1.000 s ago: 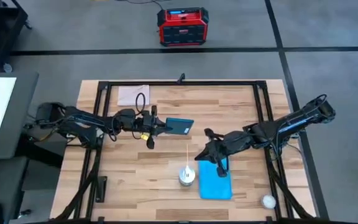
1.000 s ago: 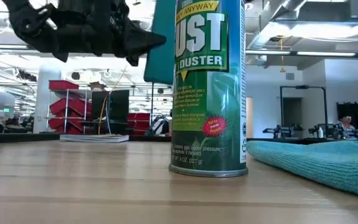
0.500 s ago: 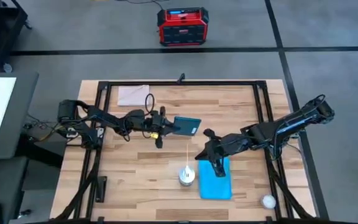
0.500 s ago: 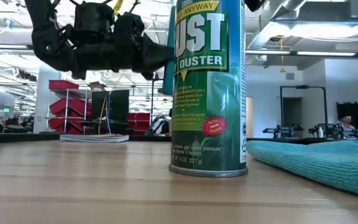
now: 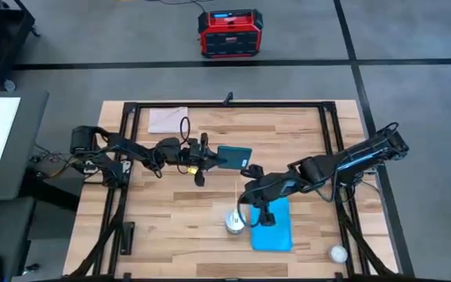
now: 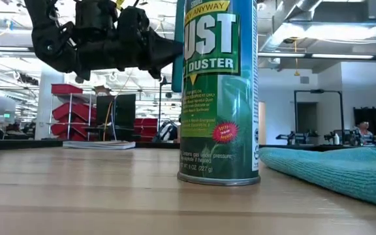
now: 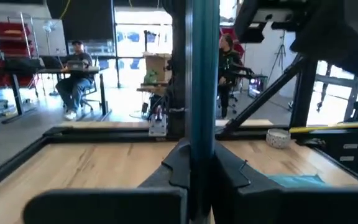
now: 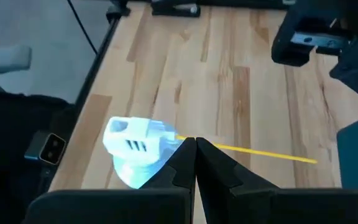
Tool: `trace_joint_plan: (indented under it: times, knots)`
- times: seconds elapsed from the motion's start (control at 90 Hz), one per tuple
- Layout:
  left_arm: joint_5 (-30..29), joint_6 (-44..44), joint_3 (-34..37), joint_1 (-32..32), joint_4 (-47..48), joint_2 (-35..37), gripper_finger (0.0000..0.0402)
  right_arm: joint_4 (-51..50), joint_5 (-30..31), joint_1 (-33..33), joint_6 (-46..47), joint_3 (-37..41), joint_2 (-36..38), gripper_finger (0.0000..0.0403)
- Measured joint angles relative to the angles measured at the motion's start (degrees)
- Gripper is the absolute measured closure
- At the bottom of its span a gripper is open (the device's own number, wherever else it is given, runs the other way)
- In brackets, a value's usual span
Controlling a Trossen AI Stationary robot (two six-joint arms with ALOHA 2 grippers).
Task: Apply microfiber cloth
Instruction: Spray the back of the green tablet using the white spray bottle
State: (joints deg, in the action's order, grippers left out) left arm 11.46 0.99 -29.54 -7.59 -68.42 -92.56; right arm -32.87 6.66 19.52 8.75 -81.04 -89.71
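High view: I see the soft, bright sky-blue microfiber cloth point(image 5: 273, 225) lying flat on the wooden counter point(image 5: 163, 223), beside the green-and-white duster can point(image 5: 236, 221). My right hand point(image 5: 254, 211) hovers over the cloth's far end.
Low view: the cloth looks limp and light; I'd pinch an edge.
Left wrist view: my left hand point(image 7: 194, 177) is clamped on the rigid dark teal slab point(image 7: 202, 87), held upright.
Right wrist view: right fingers together, empty.

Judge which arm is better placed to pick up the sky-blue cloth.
Right. The right gripper, empty and shut, hovers beside the sky-blue microfiber cloth; the left gripper is occupied holding the dark teal slab.
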Motion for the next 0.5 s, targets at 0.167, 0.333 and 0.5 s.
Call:
trace_joint_plan:
  times: [0.167, 0.333, 0.5]
  knots:
    - [-0.9, 0.1, 0.0, 0.1, -0.2, 0.0, 0.0399, -6.3, 0.1, -0.7, -0.2, -5.9, -4.2, 0.0403]
    - [-2.2, 0.1, 0.0, 0.1, -0.2, 0.0, 0.0399, -10.2, 0.3, -0.7, -0.2, -9.7, -6.3, 0.0403]
    - [-2.1, 0.1, 0.0, 0.1, -0.4, 0.0, 0.0399, -10.6, 0.9, -0.7, 1.1, -10.3, -6.2, 0.0403]
